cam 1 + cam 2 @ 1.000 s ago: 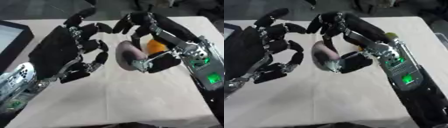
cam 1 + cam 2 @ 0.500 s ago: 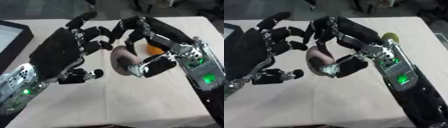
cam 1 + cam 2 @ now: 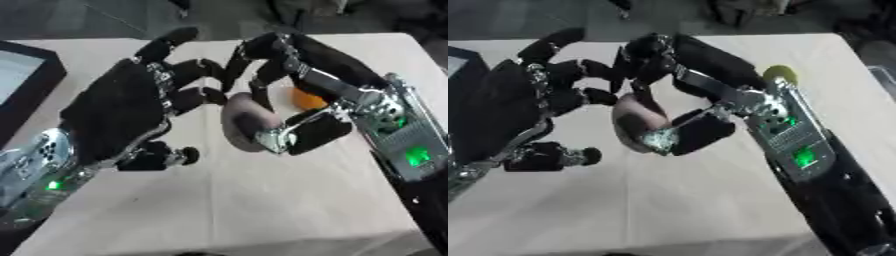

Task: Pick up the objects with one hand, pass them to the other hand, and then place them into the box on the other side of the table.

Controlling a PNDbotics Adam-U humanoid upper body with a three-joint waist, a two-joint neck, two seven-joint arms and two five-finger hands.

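No readable writing shows. The right hand (image 3: pixel 302 107) grasps a pinkish-grey object (image 3: pixel 248 124) above the bench (image 3: pixel 262 200); the left hand (image 3: pixel 122 112) is released, fingers touching it.

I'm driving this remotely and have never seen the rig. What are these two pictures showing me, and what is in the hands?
Both pictures come from the robot's head, one per eye, looking down at a pale table. The black hands are the robot's own. The right hand has its fingers and thumb curled round a pinkish rounded object. The left hand is open, its fingertips at that object. On the table lie an orange ball and a yellow-green thing. A dark box sits at the left edge.
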